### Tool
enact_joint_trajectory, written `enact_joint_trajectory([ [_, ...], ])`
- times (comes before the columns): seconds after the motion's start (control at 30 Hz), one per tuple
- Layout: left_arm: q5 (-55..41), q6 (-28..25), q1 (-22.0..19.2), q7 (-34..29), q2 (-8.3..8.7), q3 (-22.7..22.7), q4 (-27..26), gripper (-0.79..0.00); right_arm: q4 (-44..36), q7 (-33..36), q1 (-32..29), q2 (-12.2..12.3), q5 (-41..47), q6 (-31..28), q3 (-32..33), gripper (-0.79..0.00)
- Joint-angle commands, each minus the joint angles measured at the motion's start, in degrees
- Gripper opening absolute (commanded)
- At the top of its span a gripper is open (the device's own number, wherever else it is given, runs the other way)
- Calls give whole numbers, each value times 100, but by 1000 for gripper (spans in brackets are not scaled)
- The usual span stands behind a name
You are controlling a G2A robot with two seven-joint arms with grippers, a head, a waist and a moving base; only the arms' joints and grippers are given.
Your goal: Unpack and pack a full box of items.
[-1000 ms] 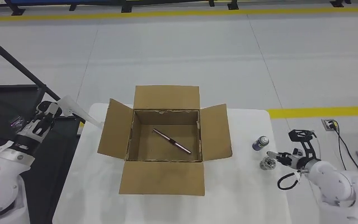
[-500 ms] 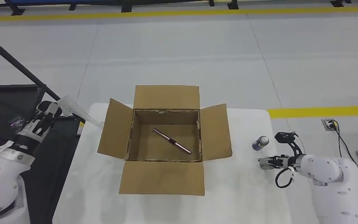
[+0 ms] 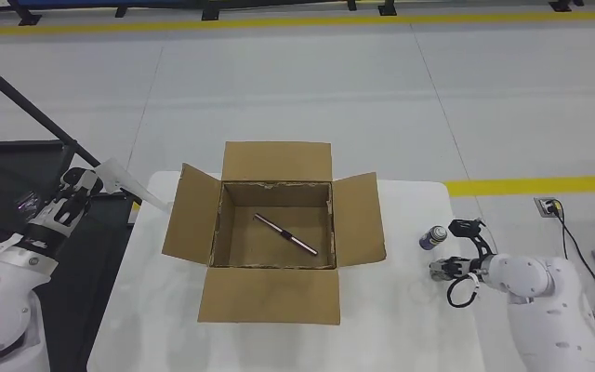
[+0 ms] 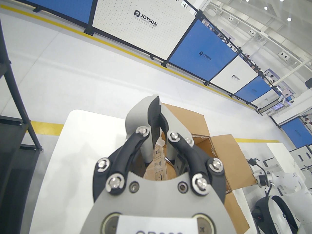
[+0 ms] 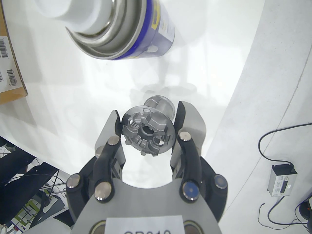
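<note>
Right wrist view: right fingers [image 5: 181,120] are closing on the metal hub [image 5: 148,132] near the table [image 5: 195,62] edge; left fingers [image 4: 154,113] together.

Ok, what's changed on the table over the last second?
The right end effector slid in toward the box and began closing on the metal part beside the spray can. The box, the rod inside it, the can and the left end effector stayed put.

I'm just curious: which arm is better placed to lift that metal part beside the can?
Right. The right gripper sits around the part, beside the can. The left gripper hangs shut, to the left of the box.
</note>
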Motion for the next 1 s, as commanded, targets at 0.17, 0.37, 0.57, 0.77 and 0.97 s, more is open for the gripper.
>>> enact_joint_trajectory([
  [0.17, 0, 0, 0, 0, 0, 0, 0, -785, -500, -137, -268, 83, 164, 111, 158, -785],
  [0.37, 0, 0, 0, 0, 0, 0, 0, -785, -1434, -298, -671, 140, 249, 314, 282, -785],
  [0.57, 0, 0, 0, 0, 0, 0, 0, -785, -2586, -494, -1060, 170, 24, 1047, 376, -785],
  [0.77, 0, 0, 0, 0, 0, 0, 0, -785, -3735, -1074, -1292, 153, 47, 1559, 266, -785],
  [0.97, 0, 0, 0, 0, 0, 0, 0, -785, -4511, -1753, -1072, 110, 5, 1249, -647, -785],
])
